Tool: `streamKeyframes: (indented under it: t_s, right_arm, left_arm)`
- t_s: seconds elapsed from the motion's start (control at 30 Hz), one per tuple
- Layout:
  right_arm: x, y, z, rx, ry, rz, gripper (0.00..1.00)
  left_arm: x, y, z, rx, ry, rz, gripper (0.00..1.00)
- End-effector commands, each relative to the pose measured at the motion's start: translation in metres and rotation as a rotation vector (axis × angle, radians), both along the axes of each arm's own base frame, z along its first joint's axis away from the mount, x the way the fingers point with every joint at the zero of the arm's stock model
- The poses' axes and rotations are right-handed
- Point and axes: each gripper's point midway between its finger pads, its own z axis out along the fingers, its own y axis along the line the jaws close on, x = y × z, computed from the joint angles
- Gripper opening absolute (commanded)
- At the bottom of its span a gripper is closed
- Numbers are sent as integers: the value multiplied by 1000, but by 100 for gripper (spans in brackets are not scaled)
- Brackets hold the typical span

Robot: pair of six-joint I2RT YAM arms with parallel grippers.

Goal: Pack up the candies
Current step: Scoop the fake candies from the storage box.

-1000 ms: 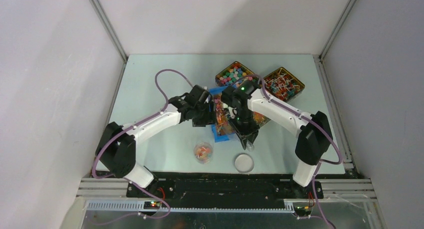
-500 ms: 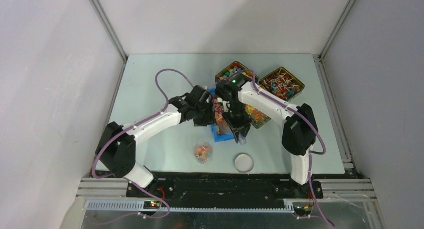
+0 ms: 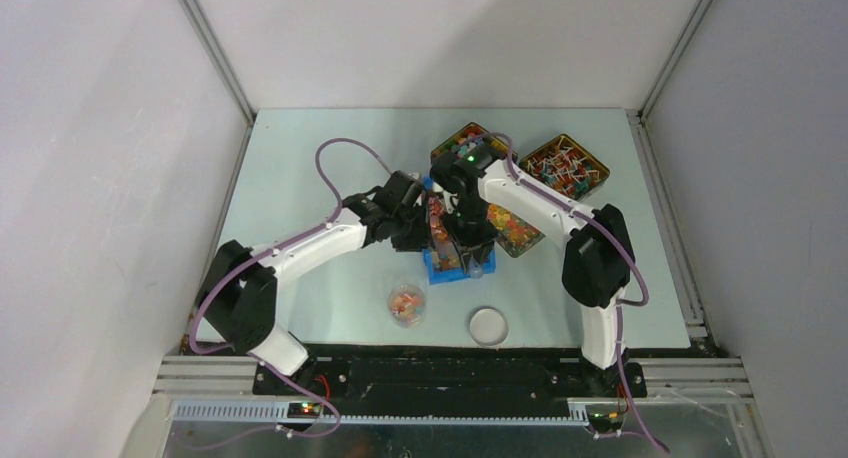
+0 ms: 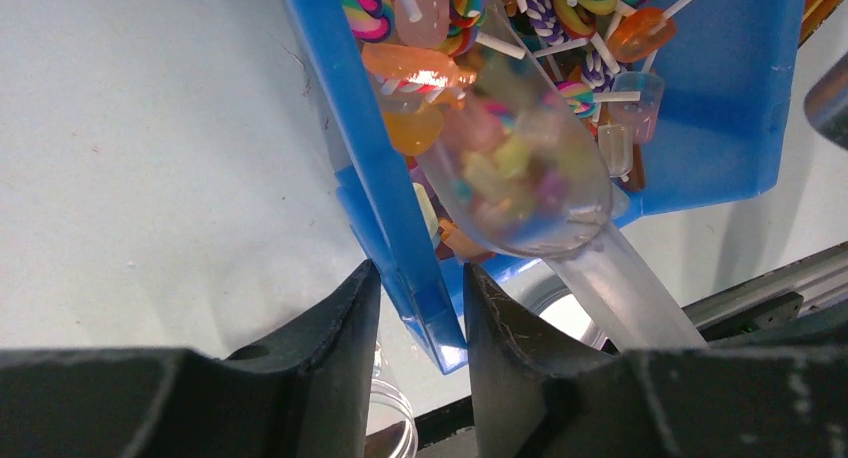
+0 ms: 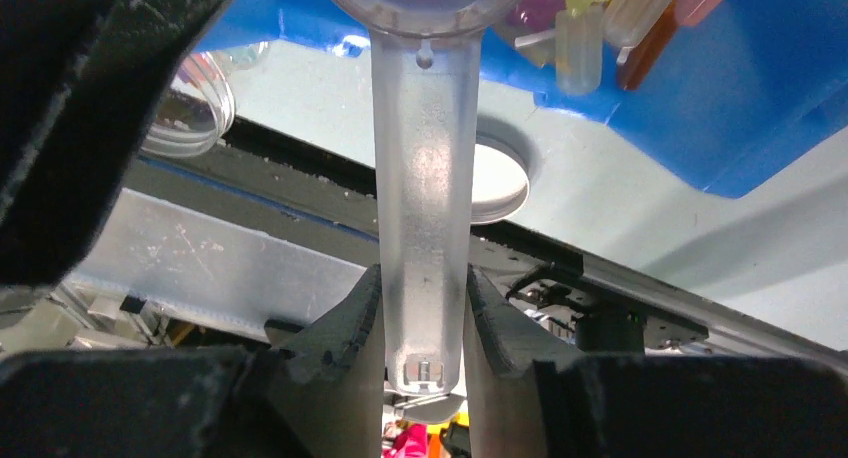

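The right gripper (image 5: pixel 422 278) was clamped on the clear handle of a scoop (image 5: pixel 422 168). It had one finger on each side, and the handle's end showed just past the fingertips. The scoop's bowl hung over a blue tray (image 4: pixel 720 108) near one corner. It held a small heap of candies (image 4: pixel 505 163), which looked pale yellow, pink and teal through the cloudy plastic. Beneath and beyond the bowl, the tray was piled with lollipops (image 4: pixel 365 3) on white sticks.

The left gripper (image 4: pixel 420 278) straddled that corner of the tray, a finger on each side of the blue wall and both close against it. Whether they actually pinched the wall could not be told. The pale table (image 4: pixel 150 128) lay bare beside the outer finger.

Seen from above, both arms met over the tray in the middle of the table. Nearer the bases stood an open clear jar (image 3: pixel 406 289) with a few orange and pink candies at its bottom. A white lid (image 3: pixel 488 325) lay flat to its right, apart from it. Behind the tray sat three tins of sweets. The far-right tin (image 3: pixel 604 173) was full of stick lollipops, and the right arm partly hid the other two.
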Motion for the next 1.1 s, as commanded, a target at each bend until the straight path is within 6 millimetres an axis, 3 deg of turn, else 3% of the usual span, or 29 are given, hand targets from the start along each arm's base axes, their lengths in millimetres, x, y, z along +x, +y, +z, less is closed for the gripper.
streamKeyframes:
  t_s: [0.0, 0.37, 0.67, 1.07]
  right_arm:
    - [39, 16, -14, 50, -154, -14, 0]
    - [41, 16, -42, 81, -215, 26, 0]
    - [38, 17, -43, 119, -235, 37, 0]
    - [28, 7, -32, 107, -239, 34, 0]
  left_arm:
    - [5, -7, 5, -12, -22, -15, 39]
    - [2, -9, 7, -23, -16, -18, 37]
    - [4, -6, 33, -107, -42, 22, 61]
    - [10, 37, 64, -200, -109, 162, 71]
